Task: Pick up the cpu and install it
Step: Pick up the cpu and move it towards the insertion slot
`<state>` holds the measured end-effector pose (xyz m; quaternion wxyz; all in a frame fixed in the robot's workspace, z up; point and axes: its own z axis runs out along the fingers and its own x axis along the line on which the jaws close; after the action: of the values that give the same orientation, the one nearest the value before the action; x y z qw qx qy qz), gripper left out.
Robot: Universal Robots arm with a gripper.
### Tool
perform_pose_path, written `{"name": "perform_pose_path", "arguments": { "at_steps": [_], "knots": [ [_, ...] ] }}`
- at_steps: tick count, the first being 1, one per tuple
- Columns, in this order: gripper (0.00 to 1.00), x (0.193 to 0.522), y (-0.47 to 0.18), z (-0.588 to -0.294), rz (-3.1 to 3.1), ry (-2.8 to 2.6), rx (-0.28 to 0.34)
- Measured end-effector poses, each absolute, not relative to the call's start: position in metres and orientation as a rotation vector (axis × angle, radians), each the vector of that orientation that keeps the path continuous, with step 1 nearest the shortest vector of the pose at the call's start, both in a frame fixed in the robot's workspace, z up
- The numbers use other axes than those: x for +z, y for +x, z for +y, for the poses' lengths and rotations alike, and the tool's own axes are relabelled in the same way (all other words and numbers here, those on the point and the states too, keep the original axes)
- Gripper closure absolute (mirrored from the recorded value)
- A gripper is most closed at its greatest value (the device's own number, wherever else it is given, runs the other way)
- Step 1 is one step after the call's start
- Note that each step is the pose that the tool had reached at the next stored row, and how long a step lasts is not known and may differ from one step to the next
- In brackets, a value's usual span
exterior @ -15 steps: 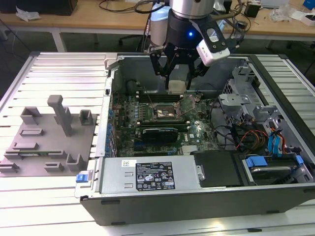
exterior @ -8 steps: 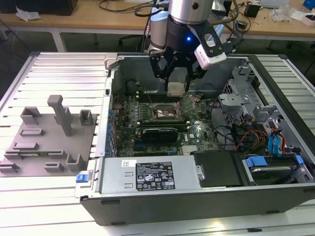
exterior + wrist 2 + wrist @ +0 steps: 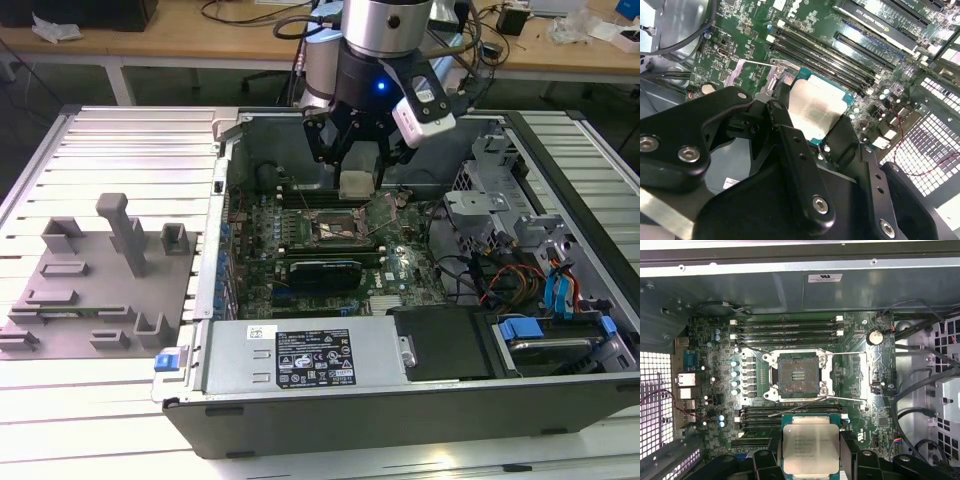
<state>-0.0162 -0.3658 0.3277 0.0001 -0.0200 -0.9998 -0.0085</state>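
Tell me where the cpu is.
In the exterior view the cpu sits clamped in the gripper, raised over the motherboard inside the case, close to the empty socket but not in it.

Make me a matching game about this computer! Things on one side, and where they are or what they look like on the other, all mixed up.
Things
1. cpu
2. socket
3. grey blocks
4. battery

Places and looks
A. outside the case, on the table at the exterior view's left
B. held between the jaws of the gripper
C. on the green board, open and empty
D. round and silvery

Pairs: 1-B, 2-C, 3-A, 4-D
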Motion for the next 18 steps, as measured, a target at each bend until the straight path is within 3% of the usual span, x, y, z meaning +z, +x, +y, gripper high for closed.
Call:
{"name": "perform_pose_path", "arguments": {
  "at_steps": [18],
  "knots": [
    [0.45, 0.295, -0.017, -0.357, -3.141, -0.063, -0.027]
  ]
}}
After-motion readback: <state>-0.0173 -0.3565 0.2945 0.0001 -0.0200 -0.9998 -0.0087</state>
